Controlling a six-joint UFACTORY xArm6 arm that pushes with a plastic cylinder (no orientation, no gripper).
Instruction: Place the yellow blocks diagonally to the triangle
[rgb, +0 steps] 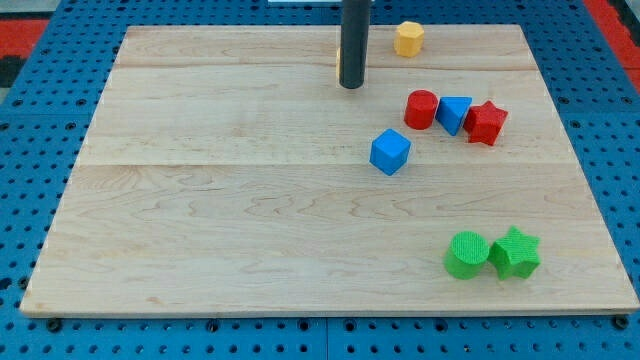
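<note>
A pale wooden table (250, 220) lies on a blue pegboard, and all the blocks sit in its right half. One yellow block (408, 38), six-sided, stands near the view's top edge. A second yellowish sliver (338, 58) peeks out at the left of the rod, mostly hidden, so I cannot tell its shape. The blue triangle (453, 112) sits further down, touching a red cylinder (421, 109) on its left and a red star (486, 122) on its right. My tip (351, 86) rests left of the cylinder and below the hidden yellow piece; there are no fingers here, only a bare rod, so nothing spreads or clamps. A blue cube (390, 151) lies below my tip, and a green cylinder (466, 254) and green star (515, 252) touch near the bottom right. The risk, as I judge it: the red pieces crowd the triangle, so a yellow block pushed in could knock them or shift the triangle
</note>
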